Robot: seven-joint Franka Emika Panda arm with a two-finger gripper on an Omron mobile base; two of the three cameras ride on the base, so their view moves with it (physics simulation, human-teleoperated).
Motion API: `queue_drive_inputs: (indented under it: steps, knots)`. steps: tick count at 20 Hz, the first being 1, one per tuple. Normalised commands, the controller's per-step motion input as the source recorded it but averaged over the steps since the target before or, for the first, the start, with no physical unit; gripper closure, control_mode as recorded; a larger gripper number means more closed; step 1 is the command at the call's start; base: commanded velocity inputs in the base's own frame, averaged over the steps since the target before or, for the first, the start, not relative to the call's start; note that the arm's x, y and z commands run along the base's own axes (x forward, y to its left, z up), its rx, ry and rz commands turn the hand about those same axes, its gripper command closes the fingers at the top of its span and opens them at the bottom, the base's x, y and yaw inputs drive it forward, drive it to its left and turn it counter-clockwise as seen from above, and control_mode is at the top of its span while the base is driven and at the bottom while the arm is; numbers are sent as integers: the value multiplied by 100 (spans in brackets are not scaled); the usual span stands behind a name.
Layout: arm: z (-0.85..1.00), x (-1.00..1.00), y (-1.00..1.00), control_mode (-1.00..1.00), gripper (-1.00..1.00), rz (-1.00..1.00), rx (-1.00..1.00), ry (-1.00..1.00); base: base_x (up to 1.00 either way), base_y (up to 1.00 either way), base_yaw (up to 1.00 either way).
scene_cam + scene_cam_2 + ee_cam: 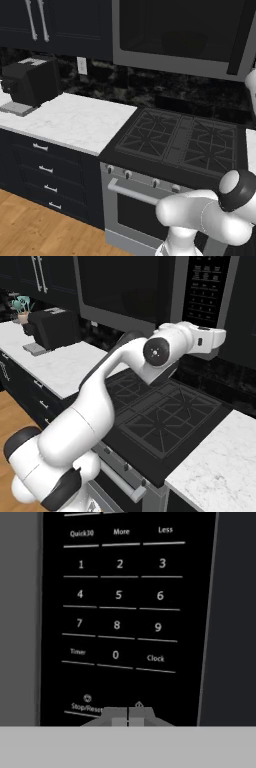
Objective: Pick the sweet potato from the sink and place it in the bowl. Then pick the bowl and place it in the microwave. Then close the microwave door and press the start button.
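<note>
The microwave hangs above the stove, and its dark glass door is closed flush with the frame. My arm reaches up to the control panel at the microwave's right end. In the hand view the keypad is very close, with number keys and a Stop/Reset label at the lower left. My gripper is shut with nothing held, its fingertips pressed together against the panel's bottom row, just right of Stop/Reset. The sweet potato, the bowl and the sink are out of view.
A black gas stove lies directly below the microwave. A white marble counter carries a black coffee machine at the left, and a small plant stands behind it. More counter lies right of the stove.
</note>
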Motion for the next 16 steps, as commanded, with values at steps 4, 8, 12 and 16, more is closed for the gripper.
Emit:
queue_drive_inputs:
  steps: [4, 8, 12, 16]
  knots:
    - [-9, 14, -10, -100, 100, 0, 0, 0, 0, 0, 0]
    - [-11, 19, -13, -100, 100, 0, 0, 0, 0, 0, 0]
    - [-8, 30, -17, -100, 100, 0, 0, 0, 0, 0, 0]
    - [-10, 37, -19, -100, 100, 0, 0, 0, 0, 0, 0]
